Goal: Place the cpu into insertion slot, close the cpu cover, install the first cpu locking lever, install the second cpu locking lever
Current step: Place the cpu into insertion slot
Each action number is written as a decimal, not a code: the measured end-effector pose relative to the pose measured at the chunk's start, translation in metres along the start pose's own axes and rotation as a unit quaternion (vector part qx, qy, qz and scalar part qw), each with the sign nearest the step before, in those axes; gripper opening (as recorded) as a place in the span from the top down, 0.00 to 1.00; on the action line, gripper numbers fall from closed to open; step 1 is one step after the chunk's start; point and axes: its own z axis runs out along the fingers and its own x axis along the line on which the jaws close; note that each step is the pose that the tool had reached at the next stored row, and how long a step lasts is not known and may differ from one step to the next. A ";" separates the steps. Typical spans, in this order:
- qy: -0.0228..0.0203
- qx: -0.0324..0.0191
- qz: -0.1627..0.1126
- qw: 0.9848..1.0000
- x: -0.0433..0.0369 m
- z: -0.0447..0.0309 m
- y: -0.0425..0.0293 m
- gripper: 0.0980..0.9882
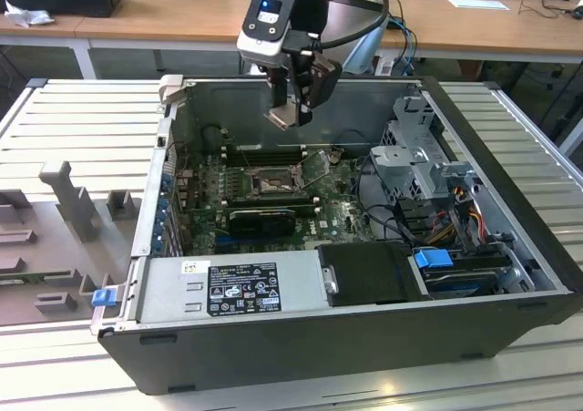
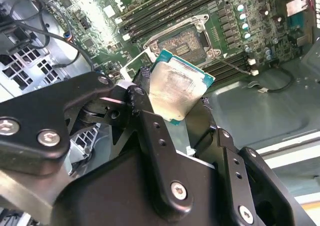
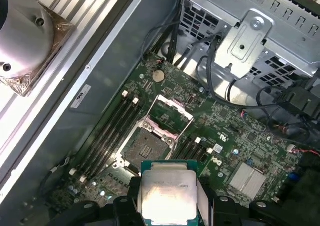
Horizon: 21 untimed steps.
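Observation:
My gripper hangs over the open computer case and is shut on the cpu, a flat square chip with a pale silver face. The chip is pinched by two opposite edges in both wrist views, cpu and cpu. Below it on the green board lies the insertion slot, silver-framed and uncovered, insertion slot, insertion slot. The cpu cover stands swung open at one side of the slot, cpu cover. The chip is well above the slot and apart from it.
Long black memory slots flank the socket. A black card lies in front of it. A metal drive cage with cables fills the exterior view's right. The power supply lines the case's near wall, and the case walls enclose the board.

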 end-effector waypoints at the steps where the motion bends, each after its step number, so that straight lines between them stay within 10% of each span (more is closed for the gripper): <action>1: 0.000 0.000 0.002 1.000 0.0000 0.0001 0.0000 0.52; 11: 0.005 0.016 0.063 0.998 -0.0001 0.0045 -0.0004 0.52; 16: 0.003 0.016 0.113 0.993 -0.0001 0.0067 -0.0006 0.52; 21: -0.002 0.014 0.182 0.983 -0.0002 0.0094 -0.0008 0.52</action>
